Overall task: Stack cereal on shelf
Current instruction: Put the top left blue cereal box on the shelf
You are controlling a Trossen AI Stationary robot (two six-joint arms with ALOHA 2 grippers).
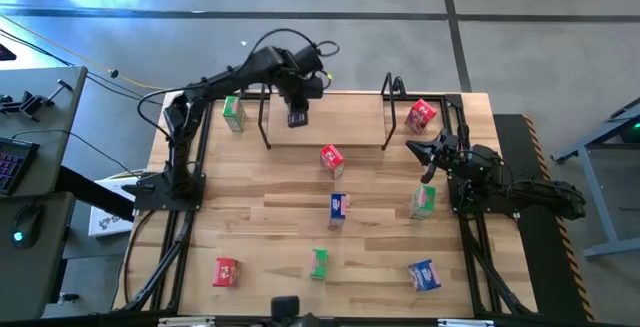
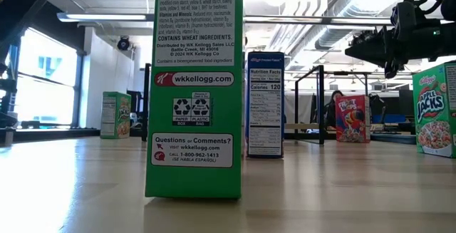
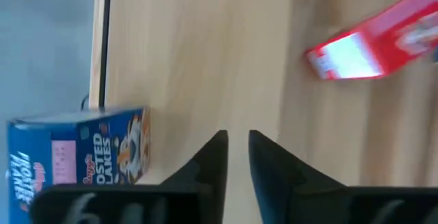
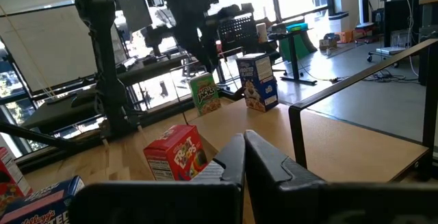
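Note:
The shelf (image 1: 350, 127), a light board on black wire ends, stands at the table's far middle. A blue cereal box (image 3: 82, 152) stands on it; it also shows in the right wrist view (image 4: 256, 80). My left gripper (image 3: 237, 148) hovers above the shelf beside that box, fingers a narrow gap apart, holding nothing; in the high view it is over the shelf's left part (image 1: 297, 117). My right gripper (image 1: 425, 152) is shut and empty above the table, right of the shelf. Other boxes stand on the table, among them a red one (image 1: 332, 159) in front of the shelf.
On the table stand a green box (image 1: 233, 113) at the far left, a red one (image 1: 421, 115) at the far right, blue (image 1: 338, 207) and green (image 1: 423, 200) ones in the middle, and red (image 1: 226, 272), green (image 1: 319, 263) and blue (image 1: 424, 274) ones near the front edge.

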